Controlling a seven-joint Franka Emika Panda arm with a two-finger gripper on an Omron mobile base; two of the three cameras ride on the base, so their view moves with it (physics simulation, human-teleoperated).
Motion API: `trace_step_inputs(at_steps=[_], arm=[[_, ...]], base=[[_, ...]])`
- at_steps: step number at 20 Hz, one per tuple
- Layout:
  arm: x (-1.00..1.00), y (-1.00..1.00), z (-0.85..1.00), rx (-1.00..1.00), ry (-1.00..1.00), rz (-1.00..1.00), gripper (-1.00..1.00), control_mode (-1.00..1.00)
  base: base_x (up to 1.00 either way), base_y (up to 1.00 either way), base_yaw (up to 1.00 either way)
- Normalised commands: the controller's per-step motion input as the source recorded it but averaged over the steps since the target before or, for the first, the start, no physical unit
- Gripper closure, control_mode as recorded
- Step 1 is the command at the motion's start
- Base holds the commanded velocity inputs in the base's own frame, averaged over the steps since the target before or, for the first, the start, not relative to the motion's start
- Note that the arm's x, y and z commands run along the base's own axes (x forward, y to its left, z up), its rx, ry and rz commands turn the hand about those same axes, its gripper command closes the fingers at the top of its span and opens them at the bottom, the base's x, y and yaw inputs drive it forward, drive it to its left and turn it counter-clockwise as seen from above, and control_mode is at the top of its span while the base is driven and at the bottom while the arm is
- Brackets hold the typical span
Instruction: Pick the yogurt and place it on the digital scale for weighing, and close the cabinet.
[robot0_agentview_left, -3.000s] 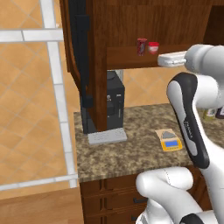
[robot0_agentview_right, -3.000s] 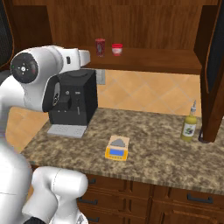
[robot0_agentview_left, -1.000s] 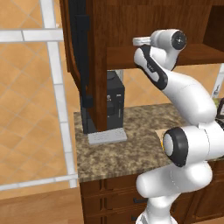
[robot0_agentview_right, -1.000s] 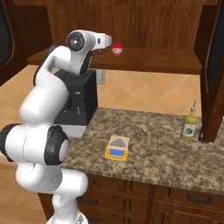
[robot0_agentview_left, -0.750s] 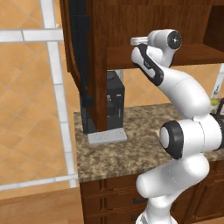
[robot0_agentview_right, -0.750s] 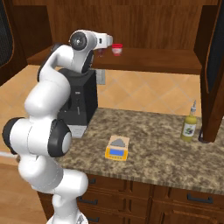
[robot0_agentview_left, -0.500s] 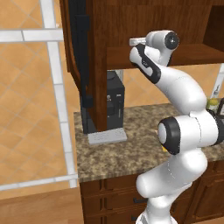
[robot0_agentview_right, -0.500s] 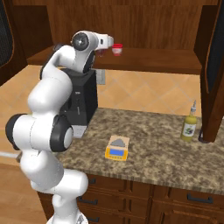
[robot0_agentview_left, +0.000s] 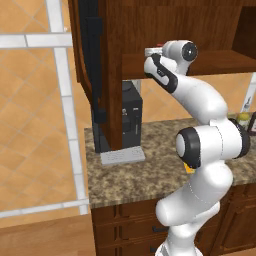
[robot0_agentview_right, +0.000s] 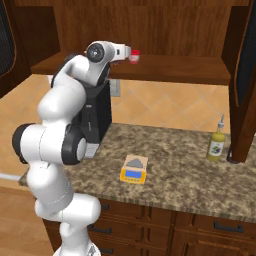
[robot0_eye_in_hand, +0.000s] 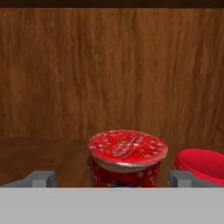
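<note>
Yogurt (robot0_eye_in_hand: 127, 159) on cabinet (robot0_agentview_right: 150, 25) shelf, left of red cup (robot0_eye_in_hand: 202, 164), centred between spread fingers of tool (robot0_eye_in_hand: 113, 178); not gripped. Scale (robot0_agentview_right: 134, 169) bare on counter (robot0_agentview_right: 185, 175). Doors open. Grasp, placing, closing all remain.

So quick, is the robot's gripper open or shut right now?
Gripper: open, holding nothing; the yogurt sits between its fingertips.

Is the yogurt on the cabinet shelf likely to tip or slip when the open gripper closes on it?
The yogurt is an upright cylinder with a flat lid, so probably stable. Its rounded glossy wall may slip unless the gripper closes centred. The red cup stands close beside it and could get nudged.
</note>
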Motion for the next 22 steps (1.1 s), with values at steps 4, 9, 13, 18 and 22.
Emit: trace_step_inputs(at_steps=[4,9,13,18,22], arm=[[0.33,0.0,-0.02,0.0,0.0,0.0,-1.0,-1.0],[0.29,0.0,-0.08,0.0,0.0,0.0,1.0,-1.0],[0.3,0.0,-0.06,0.0,0.01,0.0,1.0,-1.0],[0.05,-0.02,-0.03,0.02,0.01,0.0,1.0,-1.0],[-0.65,0.0,0.0,0.09,-0.02,0.0,1.0,-1.0]], base=[[0.0,0.0,0.0],[0.0,0.0,0.0],[0.0,0.0,0.0],[0.0,0.0,0.0],[0.0,0.0,0.0]])
